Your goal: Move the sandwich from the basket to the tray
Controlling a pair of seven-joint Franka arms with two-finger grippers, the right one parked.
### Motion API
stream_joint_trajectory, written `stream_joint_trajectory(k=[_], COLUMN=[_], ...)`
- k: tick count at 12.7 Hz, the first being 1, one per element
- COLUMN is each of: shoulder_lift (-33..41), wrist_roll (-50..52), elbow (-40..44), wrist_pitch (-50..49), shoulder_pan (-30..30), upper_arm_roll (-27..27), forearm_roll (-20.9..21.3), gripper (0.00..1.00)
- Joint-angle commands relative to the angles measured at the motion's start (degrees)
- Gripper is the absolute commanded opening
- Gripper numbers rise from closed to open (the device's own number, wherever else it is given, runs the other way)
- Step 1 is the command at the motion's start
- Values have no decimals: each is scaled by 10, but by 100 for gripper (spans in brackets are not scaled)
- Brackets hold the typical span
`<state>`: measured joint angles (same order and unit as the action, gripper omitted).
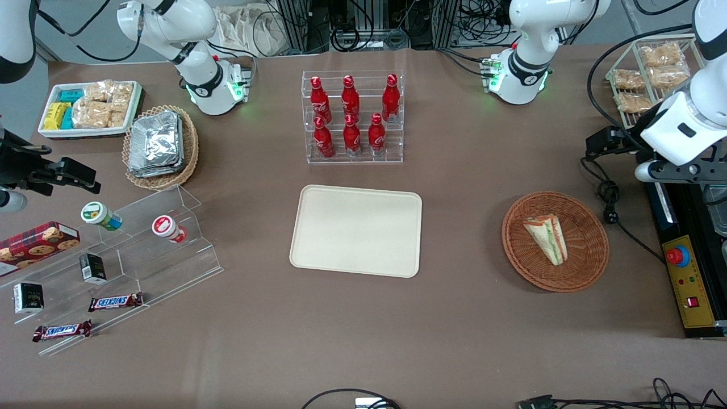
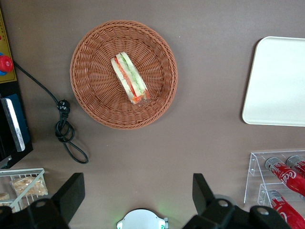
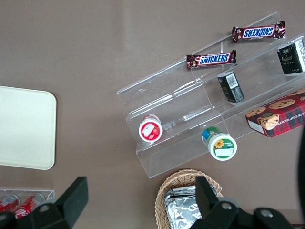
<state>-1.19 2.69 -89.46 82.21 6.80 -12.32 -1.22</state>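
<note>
One sandwich (image 2: 130,78) lies in basket (image 2: 81,62), long axis slanted across it. Gripper (image 2: 138,198) hovers high w/ fingers spread wide, holding nothing, farther from front cam than basket. Tray (image 1: 318,250) sits bare toward parked arm.

- A flat cream-coloured plastic tray with rounded corners (image 3: 25,128) lies on the brown table, partly cut off.
- A clear acrylic stepped display shelf (image 3: 190,102) carries two Snickers bars (image 3: 211,59) on the same step.
- Two small dark cartons (image 3: 230,86) and a red tartan box of chocolate-chip cookies (image 3: 276,112) also sit on the steps.
- A red-and-white lidded cup (image 3: 150,130) and a green-lidded cup (image 3: 219,142) lie on the higher steps.
- A pale woven wicker basket of silver foil packets (image 3: 177,200) sits near the shelf.
- Red bottles in a clear rack (image 3: 19,202) are just visible.
</note>
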Motion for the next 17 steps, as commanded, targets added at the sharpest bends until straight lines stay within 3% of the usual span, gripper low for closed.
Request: stream_joint_trajectory(k=[1,6,12,15,17], shoulder_lift=[-7,-24,-117,-171,-208], wrist_roll=[-4,4,43,75,77], elbow=[20,20,15,12,11], wrist_pitch=[-14,-11,29,56,78], shoulder_pan=[2,3,5,2,4], upper_arm_roll=[-2,-1,1,0,1], forearm_roll=[-5,2,5,46,48], gripper=[100,100,100,100,100])
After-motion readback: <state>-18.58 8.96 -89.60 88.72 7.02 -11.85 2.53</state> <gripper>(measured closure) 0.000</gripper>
